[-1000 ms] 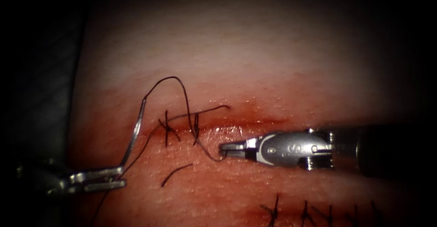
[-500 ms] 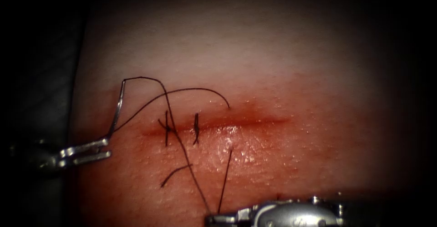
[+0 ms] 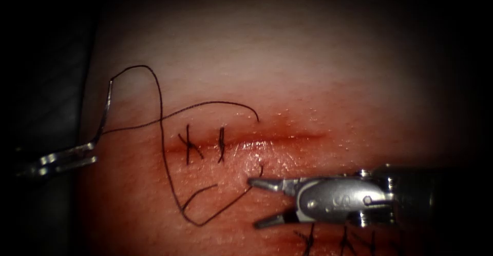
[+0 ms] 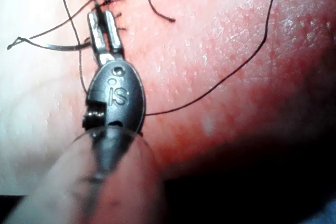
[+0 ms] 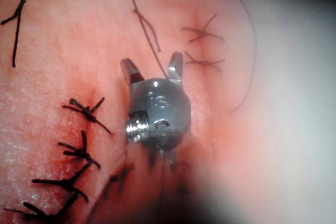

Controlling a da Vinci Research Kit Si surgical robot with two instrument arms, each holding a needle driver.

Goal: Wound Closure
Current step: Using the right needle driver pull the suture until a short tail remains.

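Note:
The cut [image 3: 277,139] runs across the tissue [image 3: 318,81], with two stitches [image 3: 222,144] over its left part. My left tool [image 3: 92,152] is left of the cut's end, shut on the lower end of the curved needle [image 3: 105,110], which stands free of the tissue. Black thread [image 3: 162,133] loops from the needle's upper end down over the tissue to a point in the tissue just by my right tool [image 3: 255,203]. That tool lies below the cut, open and holding nothing. My left tool [image 4: 104,24] shows gripping the needle [image 4: 47,47]. My right tool [image 5: 152,66] is spread over a strand.
A second strand [image 3: 205,103] arcs to a point in the tissue just above the cut. A short cut end of thread [image 3: 197,196] lies below the stitches. A row of finished stitches [image 3: 309,235] sits along the lower edge, also as stitches [image 5: 79,150]. Red fluid wets the cut.
My right tool came back up from the lower edge, let go of the thread and opened; the thread now lies slack. My left tool carried the needle up and to the left.

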